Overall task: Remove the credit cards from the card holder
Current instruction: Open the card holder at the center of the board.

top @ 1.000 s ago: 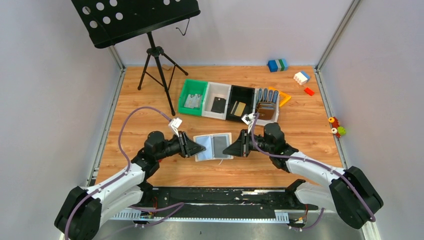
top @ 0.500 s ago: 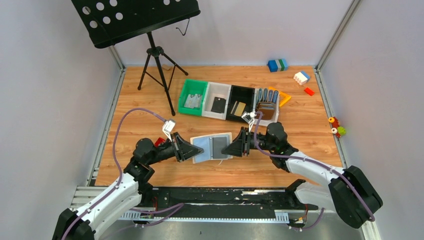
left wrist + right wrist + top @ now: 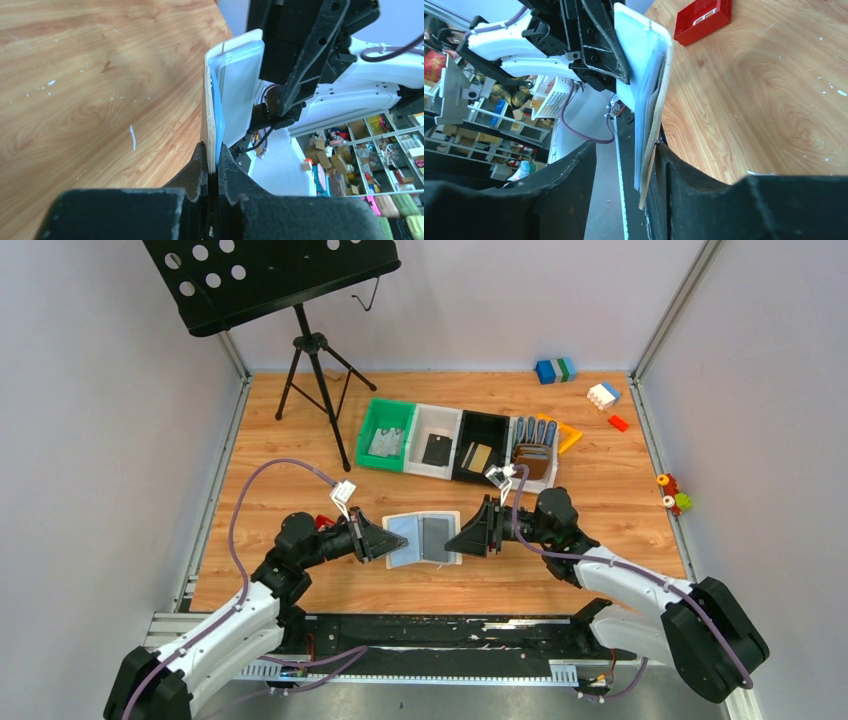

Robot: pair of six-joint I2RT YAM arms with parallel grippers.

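Now the left gripper [image 3: 212, 150] is clenched on one edge of the card holder [image 3: 425, 537], steadying it spread open mid-table, toward the near edge. The right gripper [image 3: 462, 537] straddles the opposite edge with its jaws spread, probably lining up for the credit cards, which I can't clearly make out.

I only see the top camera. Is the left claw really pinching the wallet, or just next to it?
Observer: It is pinching. The left wrist camera shows the left gripper shut on the card holder's edge.
Operator: What about the other claw?
Observer: The right wrist camera shows the right gripper open, with the holder's edge between its jaws, not pinched.
Operator: Is a card poking out?
Observer: A pale blue layer shows edge-on inside the holder. I cannot tell whether it is a card.
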